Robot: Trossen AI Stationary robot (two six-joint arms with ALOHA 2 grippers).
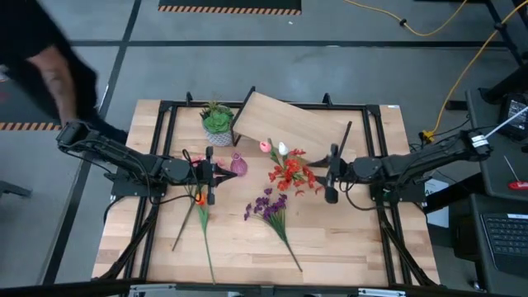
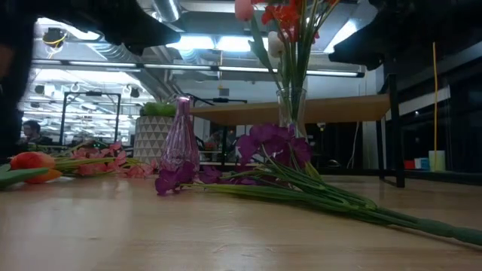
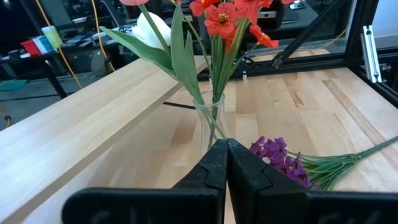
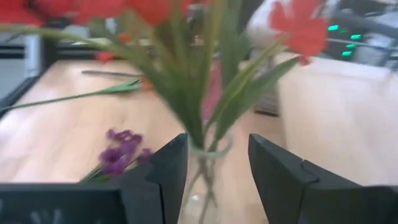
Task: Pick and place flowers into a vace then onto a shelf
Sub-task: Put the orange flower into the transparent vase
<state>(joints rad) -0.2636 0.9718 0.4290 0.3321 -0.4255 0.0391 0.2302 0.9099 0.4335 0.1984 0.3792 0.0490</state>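
I am a two-armed robot at a large pale wooden table (image 1: 247,239), seen from above with a black frame around its edges. My left arm (image 1: 115,161) reaches in from the left side and my right arm (image 1: 412,165) from the right, both pointing toward the middle.

At the back of the table stands the shelf (image 1: 289,124), a light wooden board on thin black legs. Beside it, toward my left arm, sits a spiky green plant in a small white pot (image 1: 217,124).

Near the table's centre, just in front of the shelf, stands a clear glass vase (image 2: 291,109). It holds red flowers (image 1: 290,175), a pink tulip (image 1: 265,146) and a white tulip (image 1: 282,148), all upright in it.

A small pink glass vase (image 2: 179,143) stands near the tip of my left arm.

Loose flowers lie flat on the table. A purple stem (image 1: 268,206) lies in front of the clear vase, its stalk running toward the table's front edge. An orange tulip (image 1: 200,198) lies beneath my left arm, next to another long green stem, and a pink blossom spray (image 2: 102,159) lies near it.

My left gripper (image 3: 226,158) points at the clear vase with its fingers pressed together, holding nothing. My right gripper (image 4: 217,165) faces the same vase from the other side, its fingers partly open with the vase close in front of them.
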